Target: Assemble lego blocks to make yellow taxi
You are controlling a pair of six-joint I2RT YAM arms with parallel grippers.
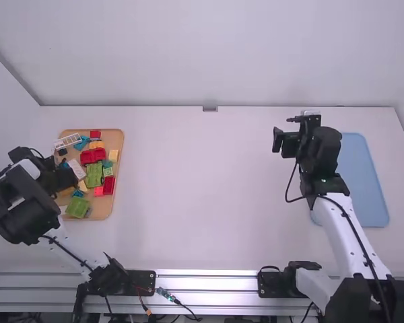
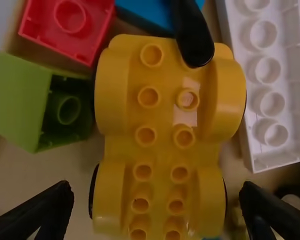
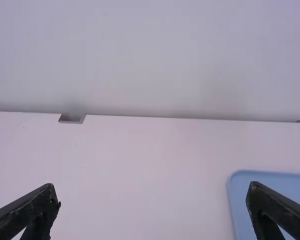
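Left pincer [image 2: 155, 186], left wrist view: spread wide astride the yellow car base [image 2: 162, 145], not gripping it. Right wrist view: right pincer [image 3: 152, 187], wide, holding nothing. High view: loose blocks [image 1: 93, 156] on a brown tray [image 1: 105, 206], on the desk [image 1: 202, 188] (assembly seemingly unbegun; the whole taxi remains).

1 white table [image 1: 209, 195], wall [image 1: 209, 54] behind.

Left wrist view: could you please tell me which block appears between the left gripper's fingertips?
The yellow car base, with rounded wheel arches, appears between the fingertips of the left gripper; the red block, green block and white block lie outside that gap.
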